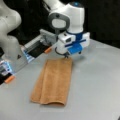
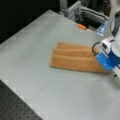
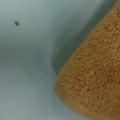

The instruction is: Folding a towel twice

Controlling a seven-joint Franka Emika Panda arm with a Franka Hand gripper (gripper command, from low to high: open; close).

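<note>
The towel (image 1: 53, 81) lies flat on the grey table (image 1: 97, 82) as a long narrow strip with layered edges, folded over on itself. In both front views it is orange-brown, and stepped layers show along one long side (image 2: 72, 53). My gripper (image 1: 66, 55) hangs low over the strip's far end, at its corner, with the tips at or just above the cloth. In a front view the gripper (image 2: 103, 62) covers the towel's right end. The wrist view shows a rounded folded corner of the towel (image 3: 95, 82) close up, with no fingers in sight.
A grey metal frame (image 1: 37, 46) with orange parts (image 1: 47, 50) stands behind the towel. The arm's white base (image 1: 10, 37) fills a front view's left. A black perforated board (image 2: 15, 105) borders the table edge at a front view's bottom left.
</note>
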